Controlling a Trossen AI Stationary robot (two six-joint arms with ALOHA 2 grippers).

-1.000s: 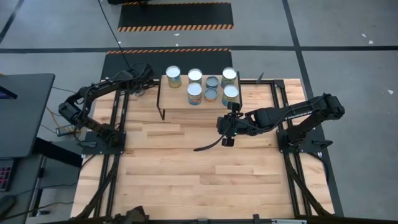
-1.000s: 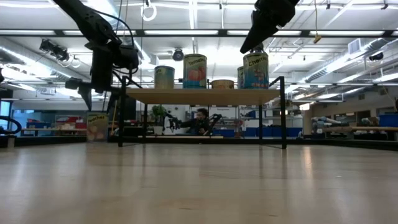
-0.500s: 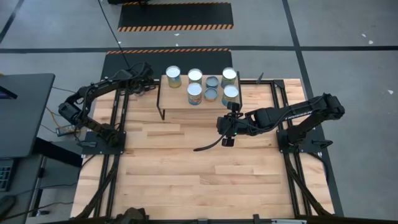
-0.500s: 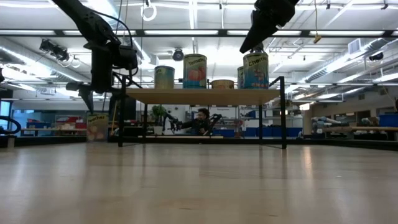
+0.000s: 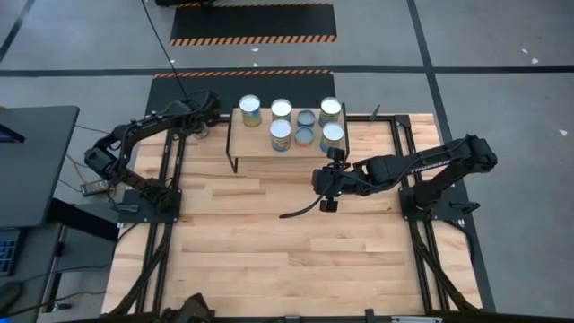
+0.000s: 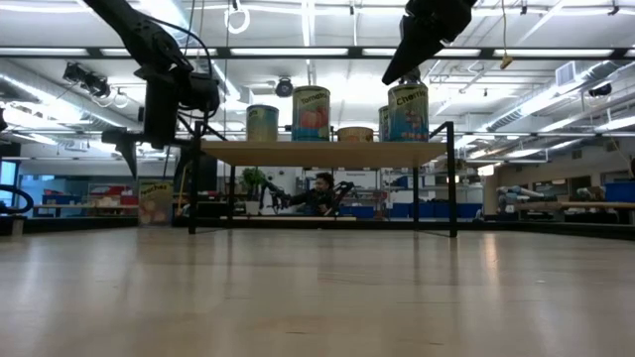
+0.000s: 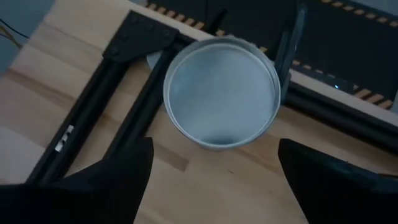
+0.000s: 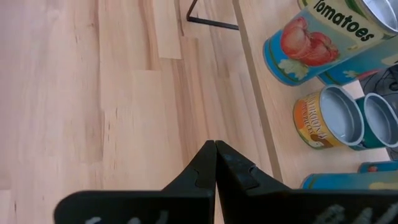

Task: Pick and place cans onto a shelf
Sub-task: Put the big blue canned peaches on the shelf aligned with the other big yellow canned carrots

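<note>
A plank worktop [image 5: 269, 251] stands in a large open workshop with strip lighting overhead. At its far edge sits the shelf [image 5: 260, 154], a light board on thin black wire legs, carrying seven cans [image 5: 281, 135]: five with bright tops and two smaller ones with dull tops.

The left end effector [image 7: 208, 165] hovers directly above one more can [image 7: 221, 93], which stands upright on the worktop beside the shelf's left end, next to the black arm frame. The fingers [image 7: 106, 177] are spread wide, one on each side of the can, and hold nothing. In the low view this can [image 6: 154, 203] stands below the end effector, clear of it.

The right end effector [image 8: 215, 163] has its fingers pressed together and empty. It hangs over bare worktop just in front of the shelf's right end, with the cans beyond its tip.

Handling judgement: the can is rigid metal, smooth-walled and likely slippery, and moderately heavy if full. Take hold across the middle of the cylindrical wall, below the rim, with the fingers square to the sides, and keep it upright.
</note>
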